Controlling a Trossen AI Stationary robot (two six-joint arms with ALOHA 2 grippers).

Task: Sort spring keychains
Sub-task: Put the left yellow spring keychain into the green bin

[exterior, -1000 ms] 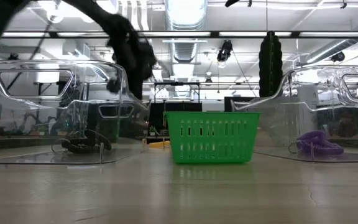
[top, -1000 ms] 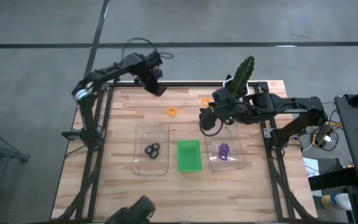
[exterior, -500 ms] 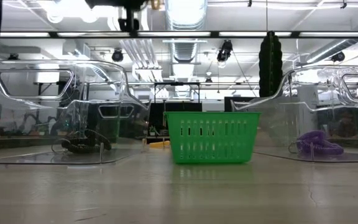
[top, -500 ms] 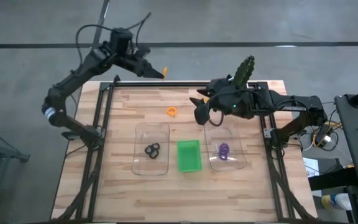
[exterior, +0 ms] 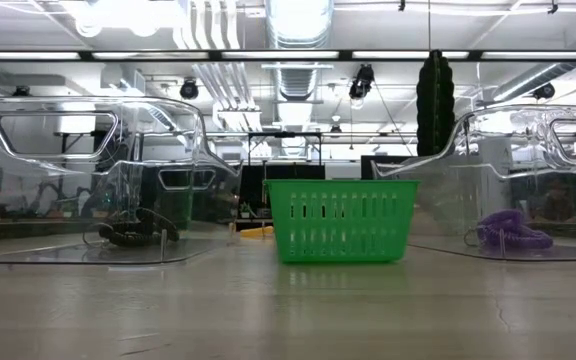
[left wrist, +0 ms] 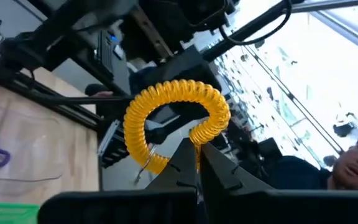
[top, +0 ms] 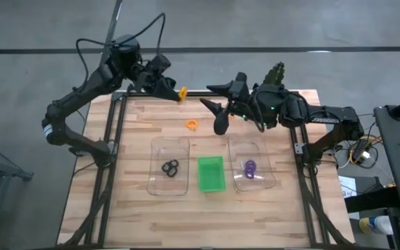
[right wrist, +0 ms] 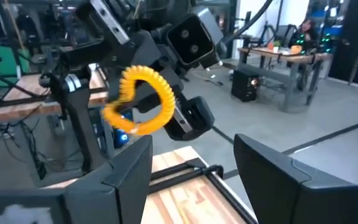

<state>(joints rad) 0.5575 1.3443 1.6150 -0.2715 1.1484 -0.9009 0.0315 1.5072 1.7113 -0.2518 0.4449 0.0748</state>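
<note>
My left gripper [top: 174,91] hangs high over the table's far edge, shut on an orange spring keychain [top: 182,94], a coiled loop [left wrist: 176,118]. My right gripper [top: 214,105] stands open a little to its right and faces it; in the right wrist view the orange coil [right wrist: 142,102] shows ahead of the spread fingers [right wrist: 123,177]. A second orange keychain [top: 192,124] lies on the wood. Black keychains [top: 170,167] lie in the left clear tray [top: 157,149]. A purple one [top: 249,169] lies in the right clear tray [top: 264,153]. My left gripper pinches the orange loop at one spot on its coil [left wrist: 199,138] between its two fingertips [left wrist: 185,163]. The fingers lie level and point toward the table's right. The loop stands out beyond the fingertips, lifted clear of the table.
A green tray [top: 211,173] stands between the two clear trays, toward the table's near side. A dark green cactus-like object [top: 275,73] sits by the right arm at the far edge. A person [left wrist: 353,163] shows in the room beyond the table.
My left gripper has risen from just above the table's far edge, up out of the low view, and tipped from pointing down to level, with the orange keychain now showing at its tips. My right gripper has risen slightly, tipped up to level and rolled, facing the left one.
</note>
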